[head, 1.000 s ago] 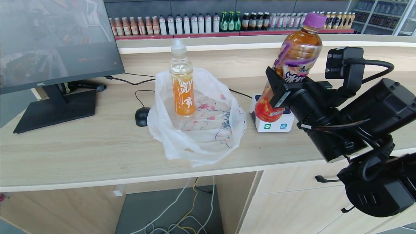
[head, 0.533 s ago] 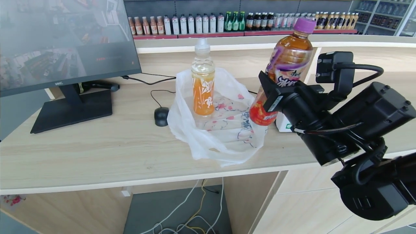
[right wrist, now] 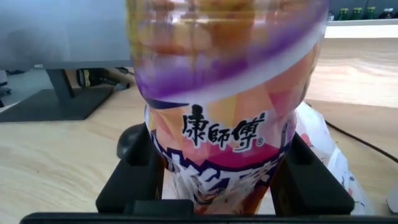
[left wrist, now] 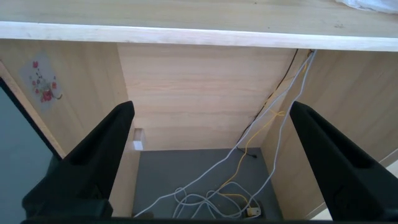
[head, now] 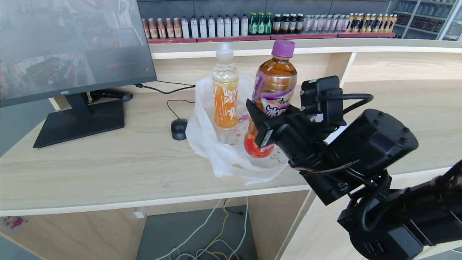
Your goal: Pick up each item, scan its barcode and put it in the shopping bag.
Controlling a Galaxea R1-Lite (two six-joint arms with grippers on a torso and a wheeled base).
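A tea bottle [head: 274, 86] with a purple cap and purple-and-orange label stands upright in my right gripper [head: 269, 124], which is shut on its lower body. It hangs over the right side of the white plastic shopping bag [head: 220, 159] on the wooden counter [head: 108, 162]. An orange drink bottle [head: 225, 94] with a clear cap stands inside the bag. Up close in the right wrist view, the tea bottle [right wrist: 227, 93] sits in my right gripper [right wrist: 217, 177], a black finger on each side. My left gripper [left wrist: 211, 162] hangs open below the counter edge.
A monitor [head: 68, 47] on a black stand occupies the counter's left, with a black mouse [head: 179, 129] beside the bag. A raised ledge and a shelf of bottles [head: 267, 23] run along the back. Loose cables [left wrist: 249, 168] hang under the counter.
My right gripper has carried the tea bottle left and down, from above the white scanner box to over the bag's right side. The head camera shifted early on.
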